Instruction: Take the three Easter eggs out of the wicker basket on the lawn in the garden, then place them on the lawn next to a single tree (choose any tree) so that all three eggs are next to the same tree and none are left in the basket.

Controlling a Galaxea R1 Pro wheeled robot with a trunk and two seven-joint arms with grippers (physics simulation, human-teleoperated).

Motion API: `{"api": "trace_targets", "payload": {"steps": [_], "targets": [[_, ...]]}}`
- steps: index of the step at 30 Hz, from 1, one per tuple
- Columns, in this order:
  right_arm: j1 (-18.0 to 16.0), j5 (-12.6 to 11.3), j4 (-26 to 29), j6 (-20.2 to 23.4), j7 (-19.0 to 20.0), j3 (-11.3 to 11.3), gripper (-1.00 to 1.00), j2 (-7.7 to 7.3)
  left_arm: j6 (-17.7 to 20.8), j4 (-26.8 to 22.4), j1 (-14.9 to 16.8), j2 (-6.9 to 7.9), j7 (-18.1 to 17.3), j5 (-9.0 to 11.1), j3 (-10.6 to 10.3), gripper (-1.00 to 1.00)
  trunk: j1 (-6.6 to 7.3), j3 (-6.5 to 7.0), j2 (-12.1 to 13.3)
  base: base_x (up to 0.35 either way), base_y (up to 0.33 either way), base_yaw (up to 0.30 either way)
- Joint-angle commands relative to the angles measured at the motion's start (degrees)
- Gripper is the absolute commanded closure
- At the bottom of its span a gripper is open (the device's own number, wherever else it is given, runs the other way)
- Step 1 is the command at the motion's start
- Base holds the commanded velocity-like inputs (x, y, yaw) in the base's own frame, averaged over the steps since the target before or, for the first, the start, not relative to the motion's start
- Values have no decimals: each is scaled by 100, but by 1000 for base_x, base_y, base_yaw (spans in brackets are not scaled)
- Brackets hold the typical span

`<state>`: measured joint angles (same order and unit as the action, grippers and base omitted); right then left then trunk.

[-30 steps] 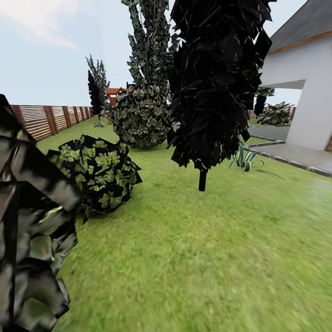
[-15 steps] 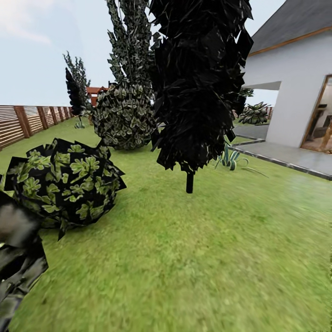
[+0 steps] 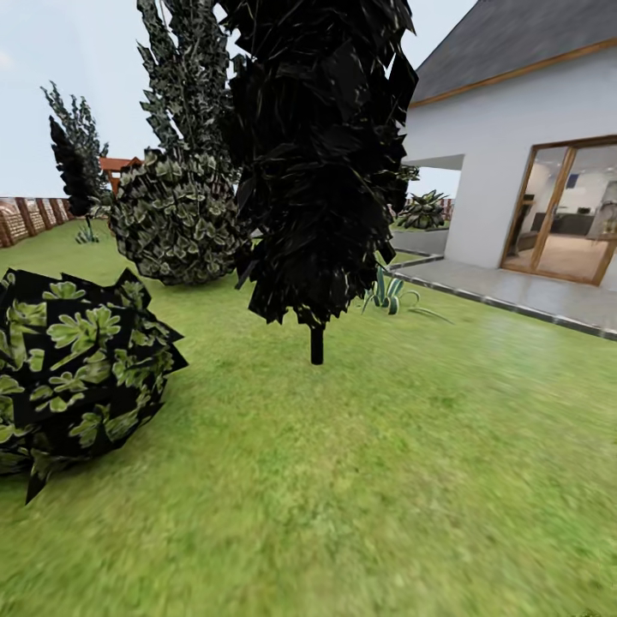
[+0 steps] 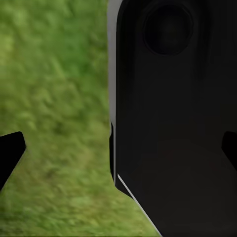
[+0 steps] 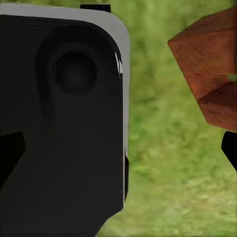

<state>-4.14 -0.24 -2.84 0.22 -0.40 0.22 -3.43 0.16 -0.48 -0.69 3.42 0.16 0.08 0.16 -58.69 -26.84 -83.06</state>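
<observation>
The lawn spreads out ahead of me in the head view. On it stands a tree with a dense dark crown and a short thin trunk, a few steps away. The Easter eggs and the wicker basket are out of view. My left gripper is open over grass, its dark fingertips far apart and nothing between them. My right gripper is also open over grass and holds nothing.
A low round bush sits close at the left. Farther back stand a bigger bush and a taller tree. A white house with glass doors and a grey patio lies at the right. A reddish-brown faceted object shows in the right wrist view.
The whole head view has slid left, so the camera has turned right. The near dark foliage has left the picture, and the house's glass doors have come into view.
</observation>
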Motion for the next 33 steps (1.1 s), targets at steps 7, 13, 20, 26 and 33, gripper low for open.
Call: {"api": "trace_targets", "payload": {"steps": [7, 13, 20, 26, 33], "targets": [[-8, -2, -12, 2, -4, 2, -100, 0, 3, -5, -1, 0, 2, 1, 1, -100, -3, -4, -2, 333, 0, -294], [-8, -2, -12, -1, -4, 2, -100, 0, 2, -5, -1, 0, 2, 1, 1, -100, -3, -4, -2, 319, 0, -294], [-8, -2, -12, -4, -4, 1, -100, 0, 2, -5, -1, 0, 3, 1, 1, -100, -3, -4, -2, 309, 0, -294], [-8, -2, -13, -4, -4, 0, -100, 0, 2, -5, -1, 0, 2, 1, 1, -100, -3, -4, -2, 305, 0, -294], [-8, -2, -13, -4, -4, -3, -100, 0, 2, -5, -1, 0, 6, 1, 1, -100, -3, -4, -2, 294, 0, -294]]}}
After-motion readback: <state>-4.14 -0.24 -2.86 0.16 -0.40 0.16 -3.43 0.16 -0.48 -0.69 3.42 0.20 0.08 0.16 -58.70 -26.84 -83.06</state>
